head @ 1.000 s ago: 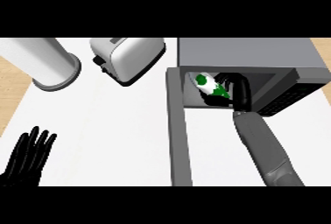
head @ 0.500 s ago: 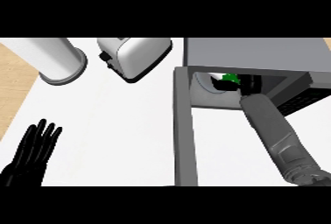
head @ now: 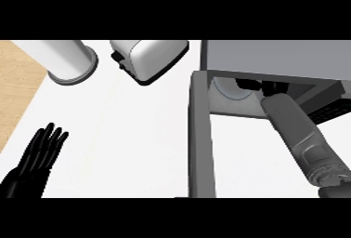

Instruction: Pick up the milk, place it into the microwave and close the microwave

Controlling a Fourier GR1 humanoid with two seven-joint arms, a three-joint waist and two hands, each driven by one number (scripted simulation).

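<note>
The grey microwave stands at the upper right. Its door is swung open toward me, edge-on. My right forearm reaches deep into the cavity, and only black bits of the right hand show under the roof edge. The milk is hidden from this view. A pale round turntable shows at the cavity's left. My left hand rests open at the lower left, fingers up.
A white toaster stands left of the microwave. A white cylinder stands at the upper left. The counter's left edge runs diagonally there, with wood beyond it.
The view has turned a little to the left. My right arm has pushed further inside, and the milk carton, seen in my right hand earlier, has gone out of sight under the roof.
</note>
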